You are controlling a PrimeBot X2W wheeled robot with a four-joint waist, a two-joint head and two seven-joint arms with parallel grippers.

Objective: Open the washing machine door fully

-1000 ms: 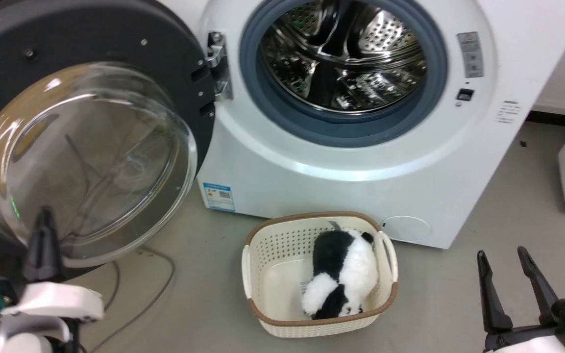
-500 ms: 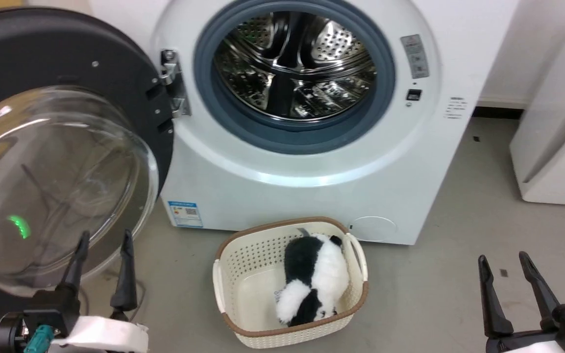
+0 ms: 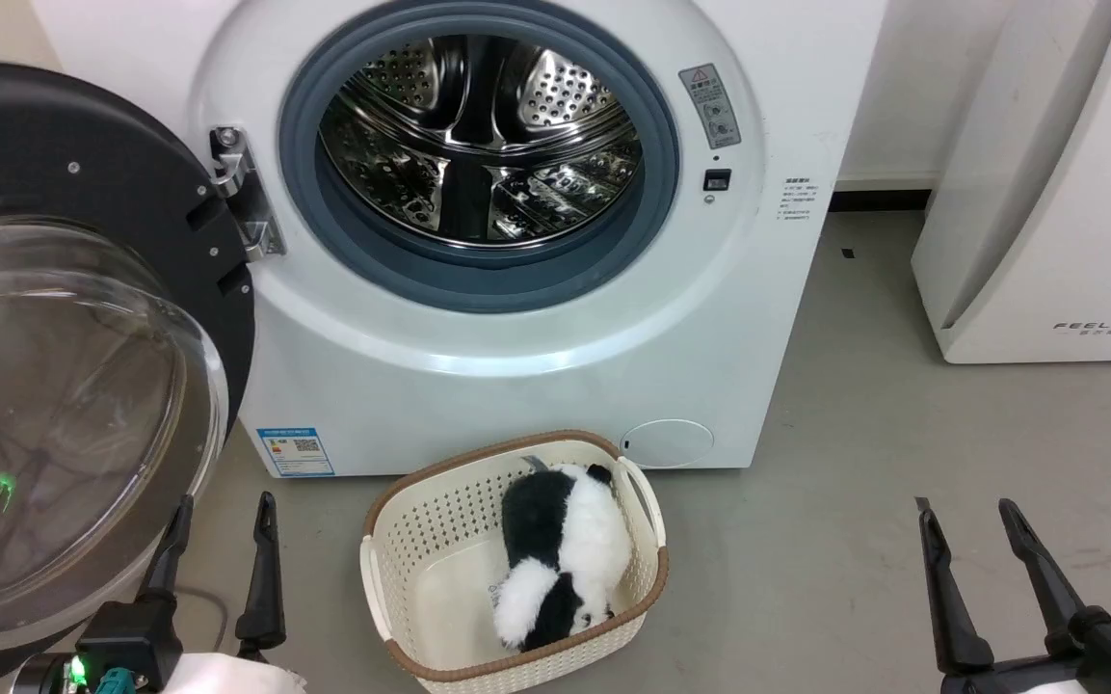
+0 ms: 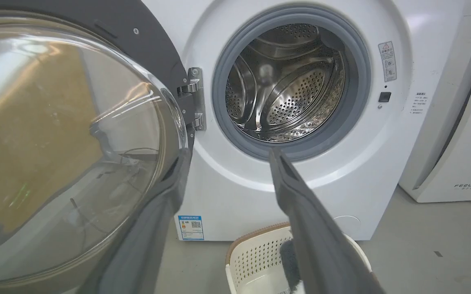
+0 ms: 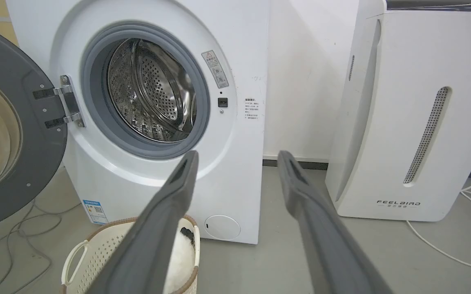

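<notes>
Head view first: where is the washing machine door [image 3: 64, 386]?

Swung out to the left of the washing machine [image 3: 516, 386] on its hinge [image 3: 245, 207], drum mouth bare. I'd judge it wide open, or nearly. The left claw [image 3: 224, 506] hovers by its lower rim, released and holding nothing, though I cannot tell if it touches. The right claw [image 3: 965, 509] is also parted, well apart over the grey floor [image 3: 834, 482].

And the basket [image 3: 516, 673]?

Parked before the machine with a plush toy [image 3: 560, 540] inside — probably waiting to be loaded.

Left wrist view?

Fingers [image 4: 300, 212] spread, the door's glass bowl close on one side, the drum [image 4: 288, 94] ahead.

Right wrist view?

Spread fingers again, a FEELBIRD appliance [image 5: 402, 122] beside the machine, and cables [image 5: 447, 254] trailing on the smooth floor.
</notes>
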